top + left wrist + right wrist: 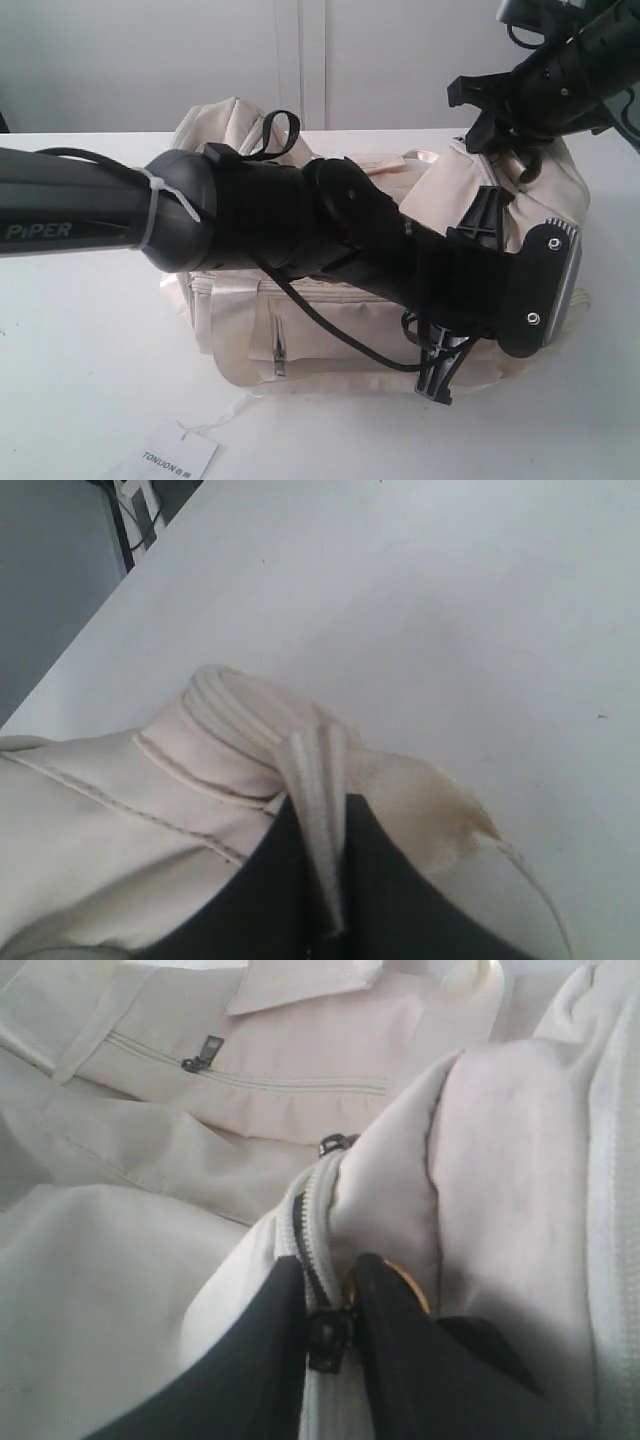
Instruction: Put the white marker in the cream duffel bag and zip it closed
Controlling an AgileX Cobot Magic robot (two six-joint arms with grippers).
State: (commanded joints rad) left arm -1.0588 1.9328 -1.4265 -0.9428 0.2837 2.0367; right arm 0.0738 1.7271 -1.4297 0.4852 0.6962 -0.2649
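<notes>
**Both sets of fingers on the bag, slider pinched**

The cream duffel bag [230, 330] sits in the middle of the exterior frame on the white table [90, 380]. Its paper tag [180, 457] lies loose at the lower left. My left arm reaches in from the left edge across the bag's front. My left fingers [260, 890] are clamped on a ribbed cream strip [320, 810] at one end of the bag. I judge that grip to be an anchor, since soft fabric would bunch and drag along with a zipper unless something holds it taut.

My right arm comes down from the upper right corner onto the top right of the bag. There my right fingers [270, 1360] are drawn together around the dark zipper slider [330, 1335]. The gold pull [405, 1285] glints just beside one of them. The toothed track runs away from the slider over a hump of fabric, and I cannot tell which stretch is already zipped.

The white marker shows in none of the views. It may already be inside the bag, which would fit a grip on the zipper, but I cannot confirm that.

If it is inside, this is the closing step: draw the slider along the curve against the left-hand anchor. The fold of fabric crowding the track looks like the likeliest place to snag.
</notes>
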